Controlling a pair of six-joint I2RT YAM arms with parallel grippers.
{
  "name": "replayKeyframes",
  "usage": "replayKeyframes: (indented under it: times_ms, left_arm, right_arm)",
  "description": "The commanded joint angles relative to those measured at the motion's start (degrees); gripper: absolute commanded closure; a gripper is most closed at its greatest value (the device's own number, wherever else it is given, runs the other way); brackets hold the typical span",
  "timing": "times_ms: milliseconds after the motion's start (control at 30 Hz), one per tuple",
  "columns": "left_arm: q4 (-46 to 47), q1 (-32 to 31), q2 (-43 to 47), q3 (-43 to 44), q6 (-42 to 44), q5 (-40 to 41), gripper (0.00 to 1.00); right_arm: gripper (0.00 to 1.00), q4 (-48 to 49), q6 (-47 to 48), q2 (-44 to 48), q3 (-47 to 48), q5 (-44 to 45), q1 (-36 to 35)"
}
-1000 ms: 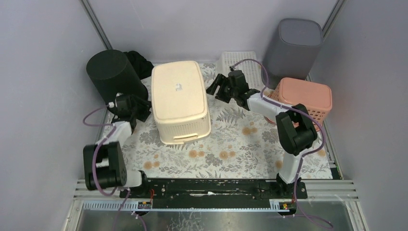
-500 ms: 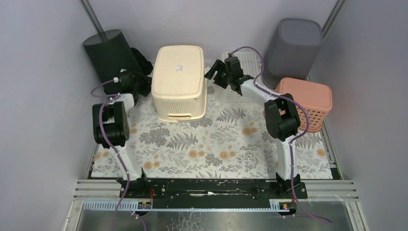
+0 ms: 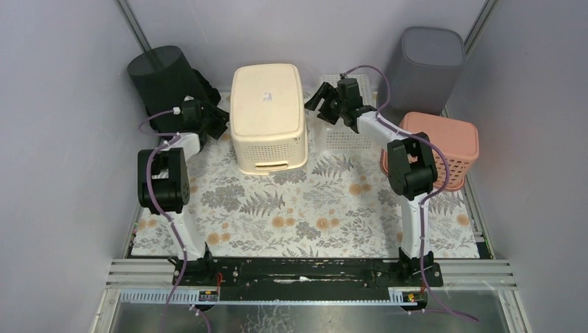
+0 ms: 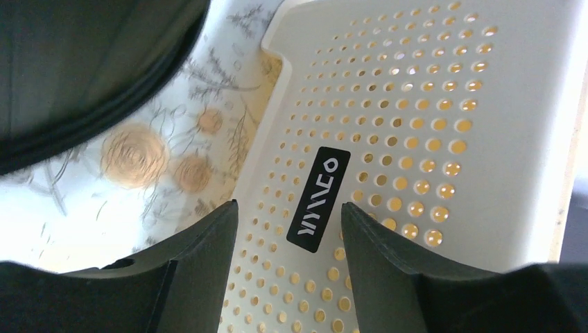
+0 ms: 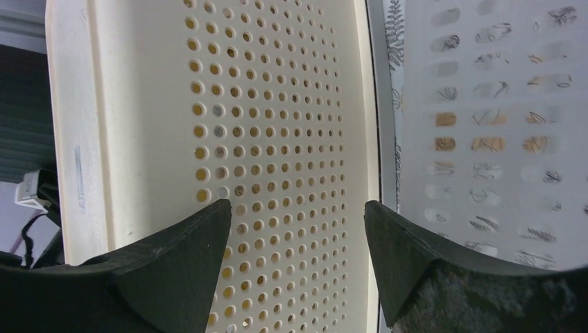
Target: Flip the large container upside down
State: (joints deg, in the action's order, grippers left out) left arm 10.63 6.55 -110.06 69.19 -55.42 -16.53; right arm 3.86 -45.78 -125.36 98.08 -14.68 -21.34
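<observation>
Nearest, a pink basket sits at the right edge of the floral bench, its left side hidden behind the right arm. Farther back the large container stands base-up mid-bench, with the left gripper and right gripper flanking its perforated side walls, fingers spread; the cropped wrist views leave contact unclear. Farthest, a black bin leans behind the left arm, a white tray lies partly under the right arm, and a grey bin fills the corner.
</observation>
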Motion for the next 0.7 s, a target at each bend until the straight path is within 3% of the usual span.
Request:
replayKeyframes:
  times_ms: [0,267,367,467,500,667]
  left_arm:
    - [-3.8,-7.9,5.6,-2.5,4.3,-11.2,0.35]
    - [-4.1,-8.2,14.3,-10.0,6.4,-9.1,0.32]
    - [-6.2,-8.2,19.0,-11.6,7.6,-7.1,0.14]
    - [-10.6,-8.2,23.7,-10.7,9.5,-4.1,0.08]
    - [-11.9,-8.3,25.0,-10.3,10.1,-3.1,0.02]
    - [-17.6,-8.2,32.0,-9.3,12.0,3.4,0.0]
  right_arm:
    - [0.18,-1.4,2.4,4.0,-5.3,-13.5,-6.2]
    - [0.14,-5.3,6.8,12.5,-11.7,-11.5,-6.2]
    - [0.12,-7.5,8.8,15.1,-12.2,-11.1,-6.2]
    - [0.12,-9.2,9.8,16.0,-11.6,-11.9,-6.1]
    - [0.12,-9.3,9.9,16.5,-11.8,-12.0,-6.1]
    - [0.09,-10.8,12.0,20.9,-14.2,-8.0,-6.2]
